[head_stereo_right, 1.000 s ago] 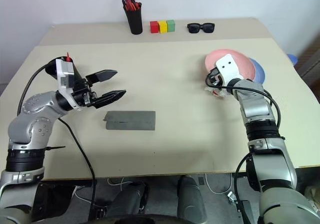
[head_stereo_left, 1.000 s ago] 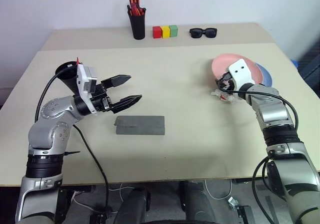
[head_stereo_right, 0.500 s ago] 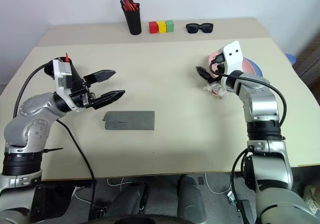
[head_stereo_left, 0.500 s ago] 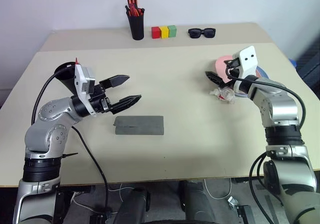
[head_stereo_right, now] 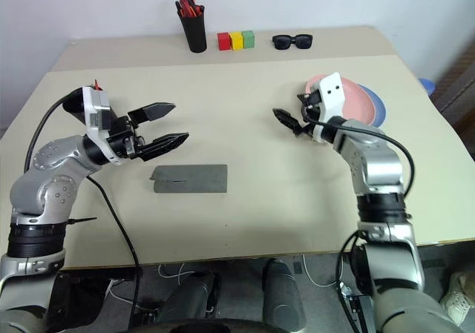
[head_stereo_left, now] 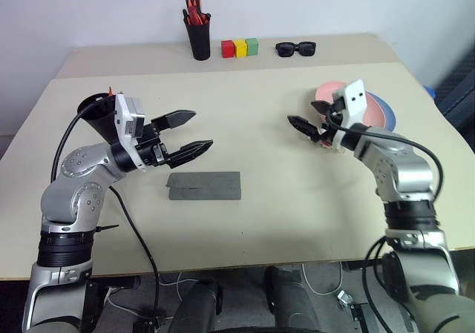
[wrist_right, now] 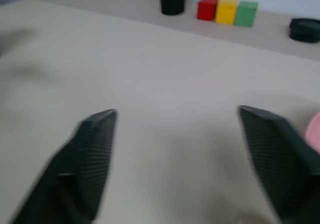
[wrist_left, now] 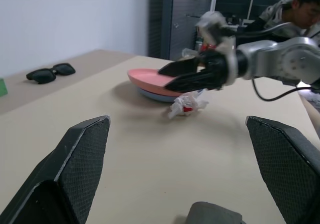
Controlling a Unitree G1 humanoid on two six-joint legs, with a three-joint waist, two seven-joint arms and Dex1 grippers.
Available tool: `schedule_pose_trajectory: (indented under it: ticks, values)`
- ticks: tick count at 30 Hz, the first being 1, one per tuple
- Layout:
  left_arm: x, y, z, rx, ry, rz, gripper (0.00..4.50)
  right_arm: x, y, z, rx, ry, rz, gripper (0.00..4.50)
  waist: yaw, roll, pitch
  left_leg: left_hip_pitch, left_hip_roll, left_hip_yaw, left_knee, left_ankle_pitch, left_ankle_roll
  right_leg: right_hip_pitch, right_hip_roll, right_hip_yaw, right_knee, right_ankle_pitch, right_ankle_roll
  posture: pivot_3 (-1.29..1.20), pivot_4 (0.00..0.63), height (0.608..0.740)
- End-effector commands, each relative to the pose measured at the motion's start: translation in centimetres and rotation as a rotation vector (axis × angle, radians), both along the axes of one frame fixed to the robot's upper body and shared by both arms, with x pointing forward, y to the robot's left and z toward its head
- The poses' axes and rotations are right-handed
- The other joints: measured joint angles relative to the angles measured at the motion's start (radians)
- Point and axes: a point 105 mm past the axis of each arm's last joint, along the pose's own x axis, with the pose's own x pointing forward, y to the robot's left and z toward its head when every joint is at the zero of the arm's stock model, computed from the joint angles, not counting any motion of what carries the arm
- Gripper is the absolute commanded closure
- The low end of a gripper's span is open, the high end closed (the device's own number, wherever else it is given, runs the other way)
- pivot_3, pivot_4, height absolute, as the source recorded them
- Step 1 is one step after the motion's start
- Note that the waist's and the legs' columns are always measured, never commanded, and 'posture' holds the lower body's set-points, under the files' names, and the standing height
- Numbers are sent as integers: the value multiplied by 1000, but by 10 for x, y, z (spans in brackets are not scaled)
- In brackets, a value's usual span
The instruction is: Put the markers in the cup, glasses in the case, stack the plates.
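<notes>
Plates [head_stereo_left: 382,104], pink on blue, sit stacked at the table's right, just behind the right gripper [head_stereo_left: 310,118]; its fingers stand spread, empty, as the right wrist view confirms. Left gripper [head_stereo_left: 189,133] hangs wide open, empty, above the grey case [head_stereo_left: 204,185]. The left wrist view adds a crumpled wrapper [wrist_left: 186,103] touching the plates and a person [wrist_left: 300,9] beyond. The black cup [head_stereo_left: 95,114] stands behind the left wrist.
</notes>
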Motion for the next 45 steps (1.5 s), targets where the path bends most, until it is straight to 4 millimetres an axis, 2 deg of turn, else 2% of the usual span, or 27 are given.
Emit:
schedule_pose_trajectory:
  ticks: [1, 5, 10, 17, 21, 28, 33, 34, 36, 38, 39, 40, 43, 45]
  values:
    - [-3, 0, 9, 1, -44, -3, 0, 16, 0, 1, -16, -28, -42, 2378, 3, 0, 0, 0, 0, 0, 0, 0, 0, 0, 0, 0, 0, 0, 0, 0, 150, 740]
    - [-6, 2, 8, 3, -43, 12, 0, 34, -3, 1, -10, -21, -102, 4456, -2, 0, 0, -1, 0, 0, -1, 0, 0, -1, 0, 0, -1, 0, 0, 0, 150, 740]
    - [-8, 3, 6, 6, -37, 33, 0, 47, -20, -3, -17, 10, -191, 4489, -4, 0, 0, 0, 0, 0, -2, 0, 0, -1, 0, 0, 0, 0, 0, 0, 150, 740]
    - [-9, 4, 4, 12, -40, 42, 0, 49, -45, -19, -51, 57, -292, 4489, -4, 0, 0, -1, 0, 0, -1, 0, 0, -1, 0, 0, 0, 0, 0, 0, 150, 740]
    - [-7, 4, 6, 11, -46, 43, 0, 50, -44, -2, 24, 17, -277, 4489, -7, 0, 0, 0, 0, 0, -1, 0, 0, -1, 0, 0, 0, 0, 0, 0, 150, 740]
    - [-6, 3, 7, 13, -51, 35, 0, 45, -34, 16, 58, -33, -207, 4489, -25, 0, 0, 0, 0, 0, -2, 0, 0, -1, 0, 0, 0, 0, 0, 0, 150, 740]
    - [-8, 6, 6, 13, -48, 42, 0, 23, -30, 24, 111, -43, -66, 4489, -26, 0, 0, 0, 0, 0, -2, 0, 0, -1, 0, 0, 0, 0, 0, 0, 150, 740]
    - [-8, 7, 6, 13, -47, 46, 0, 17, -33, 24, 137, -28, -54, 4248, -24, 0, 0, 0, 0, 0, -2, 0, 0, -1, 0, 0, 0, 0, 0, 0, 150, 740]
    - [-8, 9, 5, 14, -45, 51, 0, 4, -39, 16, 39, -21, -39, 3674, -20, 0, 0, -1, 0, 0, -1, 0, 0, -1, -1, 0, 0, 0, 0, 0, 150, 740]
    - [-9, 9, 4, 12, -42, 52, 0, -9, -44, 4, -84, -5, -27, 2729, -13, 0, 0, -1, -1, 0, -1, 0, 1, -1, -1, 0, 0, 0, 0, 0, 150, 740]
    - [-9, 9, 4, 12, -42, 51, 0, -13, -46, 2, -91, 8, -35, 2231, -11, 0, 0, -1, -1, 0, -1, 0, 1, -1, -1, 0, 0, 0, 0, 0, 150, 740]
    - [-9, 9, 3, 11, -42, 51, 0, -16, -50, 1, -87, 17, -53, 1666, -10, 0, 0, -1, -1, 0, -1, 0, 1, -1, -1, 0, 0, 0, 0, 0, 150, 740]
    - [-8, 7, 2, 12, -41, 46, 0, -20, -62, -12, -224, 23, -103, 117, -16, 0, 0, 0, 0, 1, -1, 0, 1, -1, -1, 0, 1, 0, 0, 0, 150, 740]
    - [-7, 6, 2, 11, -42, 39, 0, -21, -63, -21, -254, 34, -111, 42, -16, 0, 0, 0, 0, 1, -1, 0, 0, -1, -1, 0, 1, 0, 0, 0, 150, 740]
